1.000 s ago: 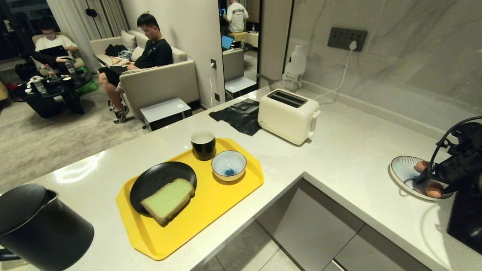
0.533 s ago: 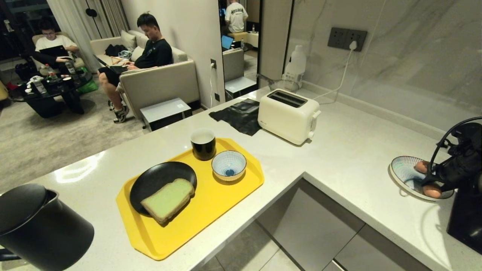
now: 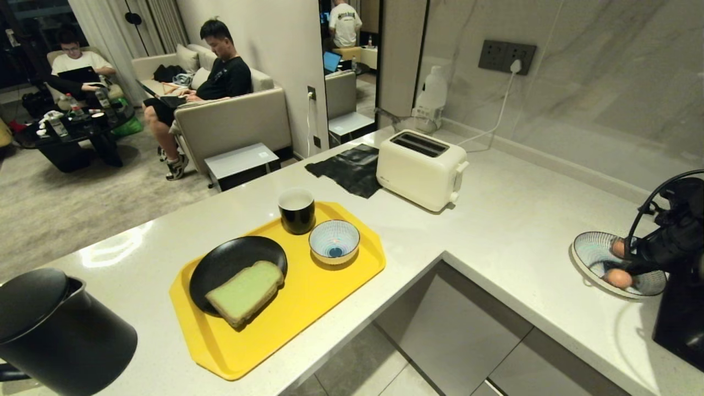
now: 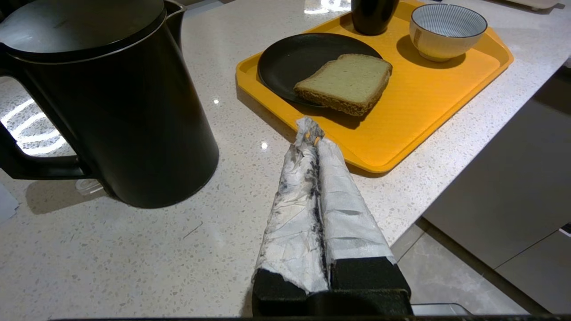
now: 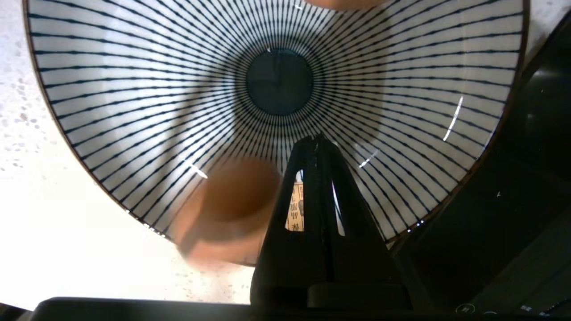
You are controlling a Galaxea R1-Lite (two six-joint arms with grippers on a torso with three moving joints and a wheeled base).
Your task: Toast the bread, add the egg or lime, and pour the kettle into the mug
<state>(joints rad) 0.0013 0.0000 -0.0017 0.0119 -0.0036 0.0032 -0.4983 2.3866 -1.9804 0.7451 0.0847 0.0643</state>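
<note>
White counter: my right gripper (image 5: pixel 317 140) pinched closed on nothing, egg (image 5: pixel 227 203) beside it in striped dish (image 5: pixel 134 111); egg step, reopen and regrasp

1. Warm indoor light falls from above; the room far left is dimmer.
2. White glare spots shine on the worktop (image 3: pixel 495 231).
3. The egg (image 5: pixel 232 209) looks smeared with blur in the right wrist view.
4. Straight lines bend near the head view's edges.

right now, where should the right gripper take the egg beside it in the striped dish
Take the egg across its middle, from straight above, jaws opened wide. It lies on the sloping dish beside the shut right gripper, not in it; smooth and round, an off-centre pinch would likely squirt it away.
</note>
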